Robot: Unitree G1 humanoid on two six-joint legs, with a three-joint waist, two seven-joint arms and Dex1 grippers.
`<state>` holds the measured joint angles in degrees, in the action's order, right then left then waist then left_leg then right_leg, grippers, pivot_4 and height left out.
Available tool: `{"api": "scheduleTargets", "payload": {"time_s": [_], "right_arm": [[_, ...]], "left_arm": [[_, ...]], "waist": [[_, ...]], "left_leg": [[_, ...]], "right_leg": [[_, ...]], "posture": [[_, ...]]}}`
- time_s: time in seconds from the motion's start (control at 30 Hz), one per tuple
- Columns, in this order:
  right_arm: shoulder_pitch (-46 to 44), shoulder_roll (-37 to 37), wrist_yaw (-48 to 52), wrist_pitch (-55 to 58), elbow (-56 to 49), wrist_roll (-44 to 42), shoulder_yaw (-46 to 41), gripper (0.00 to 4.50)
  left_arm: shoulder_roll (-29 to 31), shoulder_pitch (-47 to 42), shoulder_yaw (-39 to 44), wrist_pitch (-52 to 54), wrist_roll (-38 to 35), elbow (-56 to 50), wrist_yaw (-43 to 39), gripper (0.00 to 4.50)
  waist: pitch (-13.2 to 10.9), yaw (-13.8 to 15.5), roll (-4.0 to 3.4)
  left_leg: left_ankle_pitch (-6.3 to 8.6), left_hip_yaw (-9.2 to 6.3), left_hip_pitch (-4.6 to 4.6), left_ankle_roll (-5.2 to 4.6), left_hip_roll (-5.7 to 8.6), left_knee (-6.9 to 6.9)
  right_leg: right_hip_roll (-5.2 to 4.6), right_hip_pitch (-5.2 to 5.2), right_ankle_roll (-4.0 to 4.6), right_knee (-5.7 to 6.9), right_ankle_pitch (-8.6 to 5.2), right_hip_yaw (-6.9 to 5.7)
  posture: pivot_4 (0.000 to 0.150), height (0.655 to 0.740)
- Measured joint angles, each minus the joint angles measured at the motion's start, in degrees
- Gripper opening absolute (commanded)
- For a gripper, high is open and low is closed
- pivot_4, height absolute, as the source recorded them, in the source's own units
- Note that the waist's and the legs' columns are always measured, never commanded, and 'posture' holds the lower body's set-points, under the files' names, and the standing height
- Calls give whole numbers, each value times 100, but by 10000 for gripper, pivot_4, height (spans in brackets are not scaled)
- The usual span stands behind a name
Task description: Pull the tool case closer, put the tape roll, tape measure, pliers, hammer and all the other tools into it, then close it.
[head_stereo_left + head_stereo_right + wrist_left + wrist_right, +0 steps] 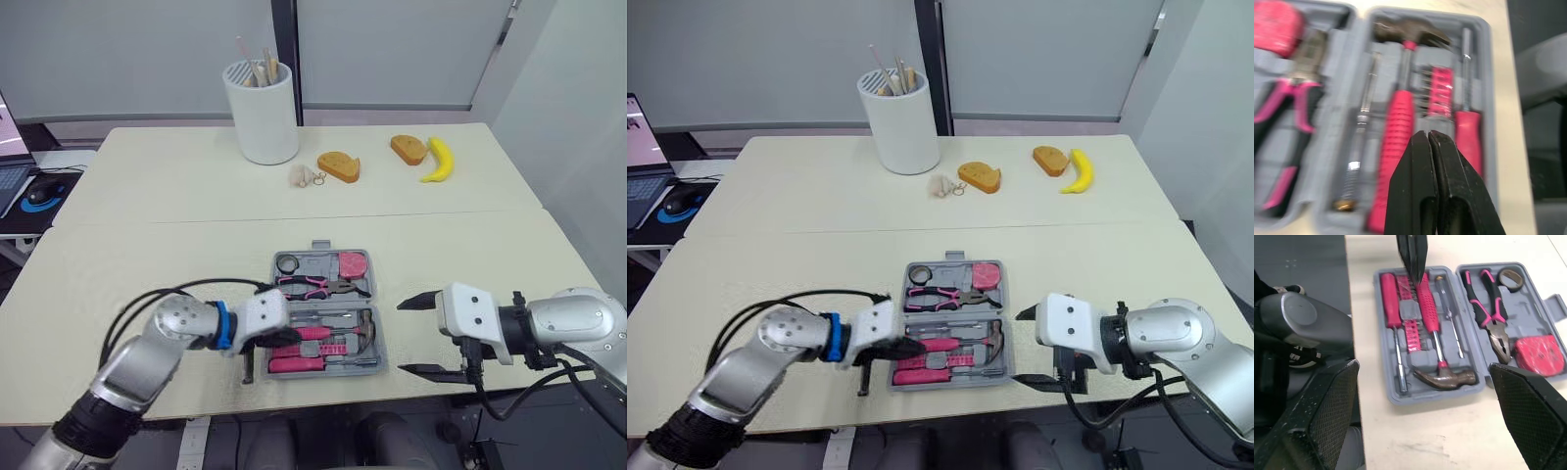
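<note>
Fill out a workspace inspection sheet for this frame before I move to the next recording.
Surface: cream tables, butted together.
Job's things: tool case open near the front edge; hammer, pliers, tape roll and tape measure seated inside.
Clutter: white cup of sticks, bread slices, banana on the far side.
Grippers: left gripper, jaws shut, over the hammer handle; right gripper, jaws open, right of the case.
Cables: black cable looping off the left arm.
Surroundings: laptop and mouse, far left.
</note>
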<state>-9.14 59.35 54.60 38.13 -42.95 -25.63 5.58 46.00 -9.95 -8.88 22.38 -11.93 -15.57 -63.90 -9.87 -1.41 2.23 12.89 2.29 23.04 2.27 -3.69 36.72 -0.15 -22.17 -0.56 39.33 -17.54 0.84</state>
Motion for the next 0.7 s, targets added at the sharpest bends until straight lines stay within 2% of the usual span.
{"api": "scheduleTargets", "payload": {"time_s": [0.1,0.23,0.33,0.47,0.53,0.7], "right_arm": [[95,-308,-214,-388,456,384,31,45000],[182,-563,-354,-882,1145,888,166,45000],[102,-839,-464,-1188,1658,1256,401,39052],[-314,-1472,-772,-1659,2850,2055,1026,26302],[-477,-1739,-841,-1833,3331,2326,1274,20832],[-968,-2279,-869,-2067,4150,2737,1587,10386]], "left_arm": [[-131,118,661,-394,-250,621,178,283],[-146,143,969,-1277,-50,1730,380,283],[-170,99,929,-1937,215,2377,441,0],[-490,-78,775,-2563,564,3063,674,0],[-609,-98,664,-2721,681,3306,717,0],[-769,-320,519,-2915,830,3565,826,0]], "waist": [[0,-2,1],[0,-1,0],[2,-1,4],[2,-5,4],[2,-5,3],[2,-6,3]], "left_leg": [[0,-2,0,0,0,1],[0,2,0,0,1,1],[0,6,0,0,1,3],[0,13,1,0,3,10],[0,15,1,0,2,10],[0,16,-3,0,3,12]], "right_leg": [[-3,-1,1,1,0,-2],[-3,-2,26,2,14,-1],[-3,-2,29,3,16,0],[-1,-9,28,21,18,5],[-1,-11,29,26,18,6],[2,-13,30,43,18,6]], "posture": [[1500,7337],[1500,7337],[1500,7337],[1500,7337],[1500,7337],[1500,7337]]}}
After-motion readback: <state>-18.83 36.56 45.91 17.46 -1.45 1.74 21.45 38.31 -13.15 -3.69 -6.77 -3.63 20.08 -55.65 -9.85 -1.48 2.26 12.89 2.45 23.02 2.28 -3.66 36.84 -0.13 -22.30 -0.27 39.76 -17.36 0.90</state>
